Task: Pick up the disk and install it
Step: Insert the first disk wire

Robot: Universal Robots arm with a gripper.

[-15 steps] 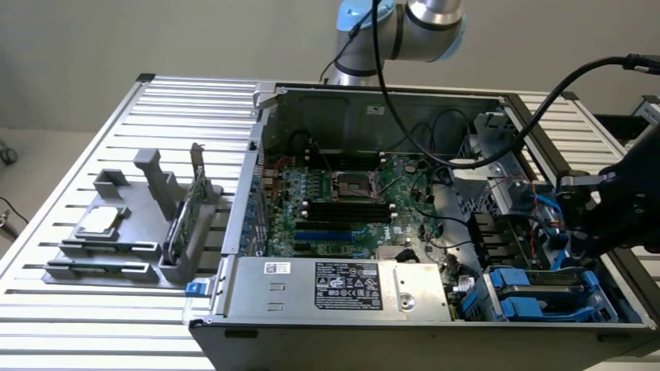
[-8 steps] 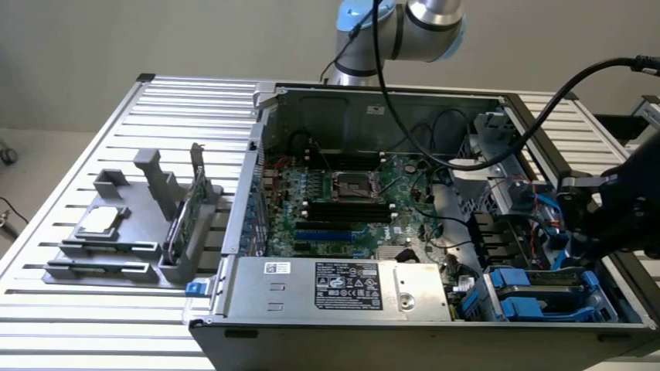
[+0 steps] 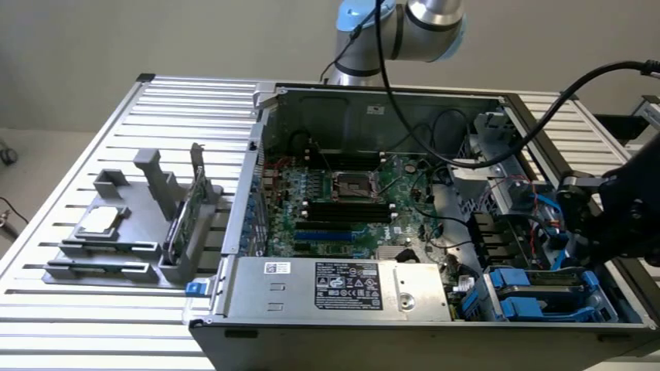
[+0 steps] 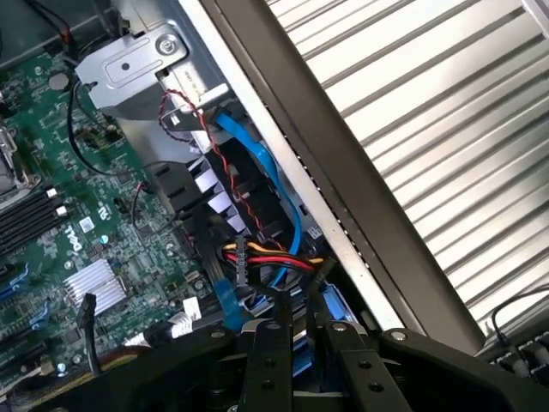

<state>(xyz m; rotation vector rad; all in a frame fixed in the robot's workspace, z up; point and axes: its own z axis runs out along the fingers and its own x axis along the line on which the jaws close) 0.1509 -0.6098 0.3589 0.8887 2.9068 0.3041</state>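
Showing the gripper poised over the drive bay at the five-o'clock corner of the open computer case, read on the exterior view's clock face. The disk, edged by blue carrier rails, stands at that bay, with the silver power supply at its nine o'clock. From the gripper's dark body the disk lies toward eight o'clock, just beside it and lower. Its long axis appears to run nine to three, along the case's near wall. In the wrist view, blue plastic lies in line with the gripper, near a bundle of red, yellow and black wires. The gripper is clenched on something, but whether on the carrier cannot be told.
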